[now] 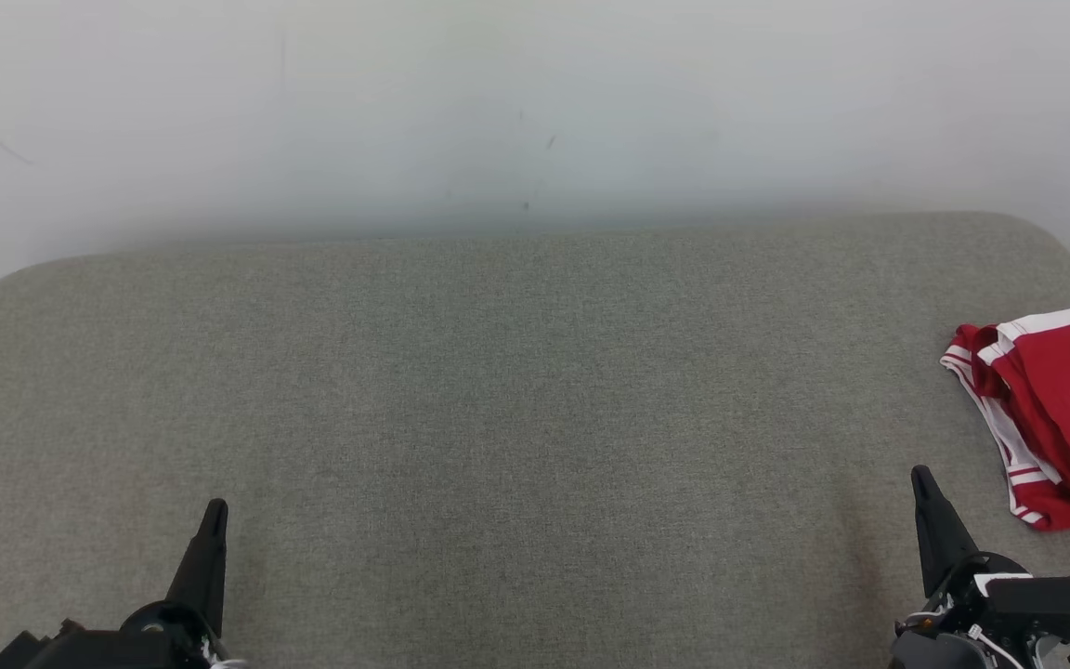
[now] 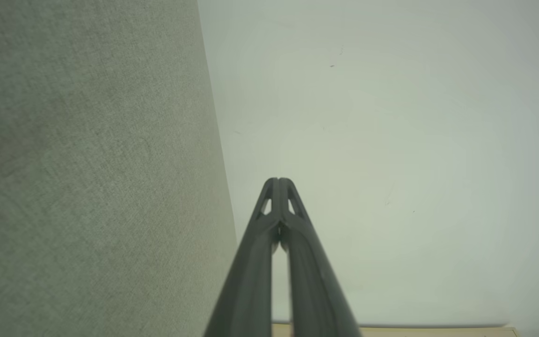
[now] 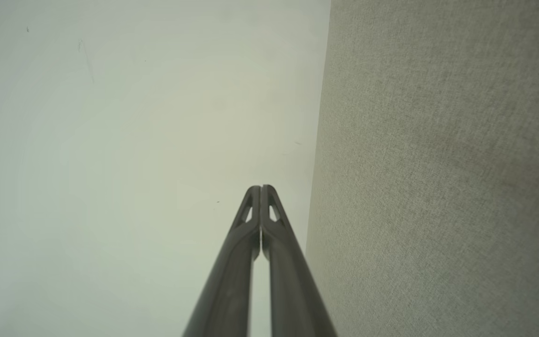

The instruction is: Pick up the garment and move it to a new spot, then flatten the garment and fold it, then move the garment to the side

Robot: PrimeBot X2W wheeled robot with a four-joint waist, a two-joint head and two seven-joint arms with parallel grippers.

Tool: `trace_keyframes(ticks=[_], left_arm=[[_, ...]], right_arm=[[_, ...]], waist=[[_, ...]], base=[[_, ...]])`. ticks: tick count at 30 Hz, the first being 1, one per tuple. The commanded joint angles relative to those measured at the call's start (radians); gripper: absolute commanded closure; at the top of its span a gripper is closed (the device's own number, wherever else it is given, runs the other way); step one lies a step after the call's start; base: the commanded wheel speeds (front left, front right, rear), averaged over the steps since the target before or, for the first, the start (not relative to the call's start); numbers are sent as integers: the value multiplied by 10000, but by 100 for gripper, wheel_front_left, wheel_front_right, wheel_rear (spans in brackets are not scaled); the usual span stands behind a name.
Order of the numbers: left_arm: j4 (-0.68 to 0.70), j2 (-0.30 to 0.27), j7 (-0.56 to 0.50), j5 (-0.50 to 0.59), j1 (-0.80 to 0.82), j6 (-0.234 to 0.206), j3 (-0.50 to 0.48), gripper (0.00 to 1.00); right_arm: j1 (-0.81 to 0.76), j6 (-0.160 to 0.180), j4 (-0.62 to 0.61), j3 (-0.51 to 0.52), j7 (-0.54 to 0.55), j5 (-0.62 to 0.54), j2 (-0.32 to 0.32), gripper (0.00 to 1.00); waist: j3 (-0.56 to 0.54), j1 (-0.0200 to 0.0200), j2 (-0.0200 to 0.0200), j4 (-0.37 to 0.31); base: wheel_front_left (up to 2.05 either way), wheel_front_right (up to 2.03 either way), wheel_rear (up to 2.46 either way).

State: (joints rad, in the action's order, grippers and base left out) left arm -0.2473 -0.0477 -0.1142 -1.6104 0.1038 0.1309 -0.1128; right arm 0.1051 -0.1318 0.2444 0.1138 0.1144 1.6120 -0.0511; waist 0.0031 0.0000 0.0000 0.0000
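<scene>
1. Plainly, everything here turns on one side of the scene. The garment (image 1: 1055,409), red with white stripes, lies at the far right of the grey cloth surface (image 1: 498,418), and the edge of the head view cuts part of it off.
2. Your right gripper (image 1: 920,476) is the nearer one by a long way. The garment sits to its right and a little ahead of it, with the garment's near end close beside the fingertips but not touching them.
3. Your left gripper (image 1: 213,509) is at the opposite side, well apart from the garment, with the whole bare middle of the surface between them.
4. The part of the garment you can see runs from far to near along the right edge. It looks bunched and layered rather than spread flat.
5. Both grippers have their fingers pressed together and hold nothing. Each wrist view shows the two dark fingers meeting at the tip, with only the pale wall (image 1: 498,111) and the surface beyond them.
6. My judgement is that any reach for the garment belongs to the right arm. It would swing rightward and slightly forward, and its fingers must part first. How far the cloth runs past the edge of the view cannot be told.
</scene>
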Motion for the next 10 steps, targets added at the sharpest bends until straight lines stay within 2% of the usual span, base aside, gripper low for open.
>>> trace_keyframes(ticks=[1,10], left_arm=[[35,-49,-31,-49,116,12,-26,100],[36,-49,-31,-49,116,12,-26,100]], right_arm=[[73,21,-18,23,26,19,18,100],[73,21,-18,23,25,19,19,100]], waist=[[0,0,0,0],[0,0,0,0]], base=[[0,0,0],[0,0,0]])
